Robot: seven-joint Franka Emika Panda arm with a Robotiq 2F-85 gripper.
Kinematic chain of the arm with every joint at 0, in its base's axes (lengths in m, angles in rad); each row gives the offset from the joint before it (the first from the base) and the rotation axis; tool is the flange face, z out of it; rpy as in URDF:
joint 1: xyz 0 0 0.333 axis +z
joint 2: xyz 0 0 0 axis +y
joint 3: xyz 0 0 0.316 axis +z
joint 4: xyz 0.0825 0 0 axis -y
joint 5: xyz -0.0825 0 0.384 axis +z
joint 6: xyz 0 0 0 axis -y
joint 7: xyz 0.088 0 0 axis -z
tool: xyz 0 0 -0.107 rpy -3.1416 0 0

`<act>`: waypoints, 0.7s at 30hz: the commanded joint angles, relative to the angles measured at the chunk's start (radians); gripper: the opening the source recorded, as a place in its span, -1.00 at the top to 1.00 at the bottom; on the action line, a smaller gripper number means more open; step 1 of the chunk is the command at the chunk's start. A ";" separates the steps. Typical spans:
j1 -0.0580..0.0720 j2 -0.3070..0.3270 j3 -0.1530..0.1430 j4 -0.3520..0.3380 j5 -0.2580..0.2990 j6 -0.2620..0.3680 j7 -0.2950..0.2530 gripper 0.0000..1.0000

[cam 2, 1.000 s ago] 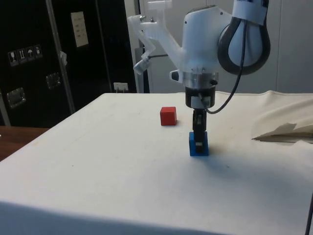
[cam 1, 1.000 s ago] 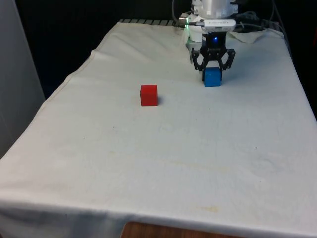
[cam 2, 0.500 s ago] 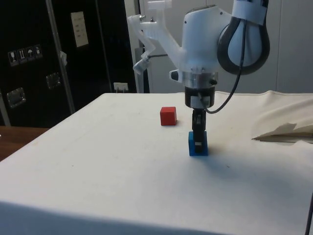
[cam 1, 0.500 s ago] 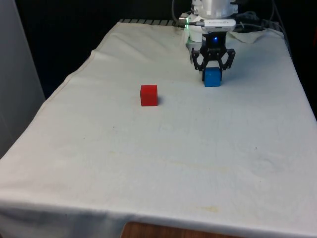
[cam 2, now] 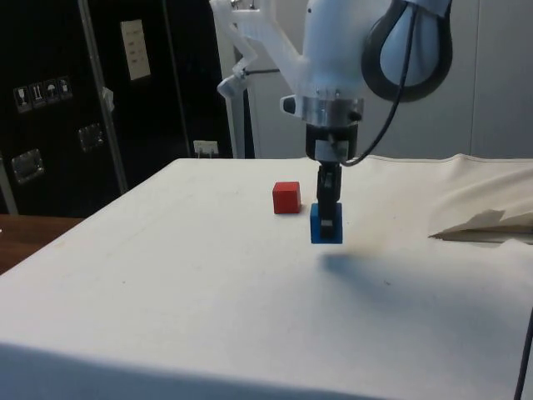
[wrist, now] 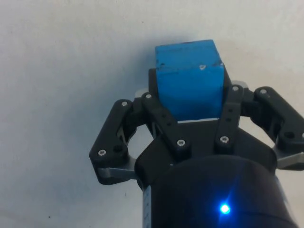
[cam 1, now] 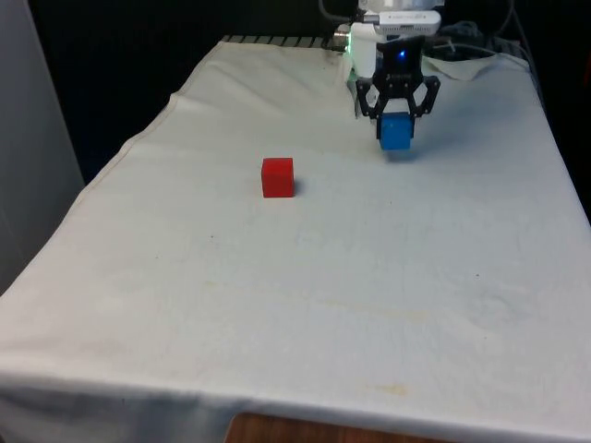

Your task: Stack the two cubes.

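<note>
Two black fingers (wrist: 156, 118) of the gripper (cam 1: 397, 125) clamp a smooth blue cube (cam 1: 396, 134) above creased white cloth (cam 1: 305, 277).

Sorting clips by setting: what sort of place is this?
Probably a robotics lab: a cloth-covered table, the gripper holding a blue cube near a red cube, dark cabinets behind.

The setting looks like a robotics lab rather than a home: a table (cam 1: 305, 305) draped in a plain white cloth, black curtains (cam 1: 138, 55) behind it, dark equipment cabinets (cam 2: 75, 100) bearing small labels, and a white robot arm (cam 2: 350, 58) with trailing cables.
</note>
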 commanded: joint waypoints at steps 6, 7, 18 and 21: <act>-0.001 -0.049 0.000 0.009 0.003 -0.058 -0.002 0.96; -0.001 -0.056 0.000 0.011 0.003 -0.065 -0.002 0.96; -0.004 -0.110 -0.002 0.024 0.000 -0.117 0.000 0.96; -0.008 -0.124 -0.008 0.046 0.004 -0.153 -0.010 0.96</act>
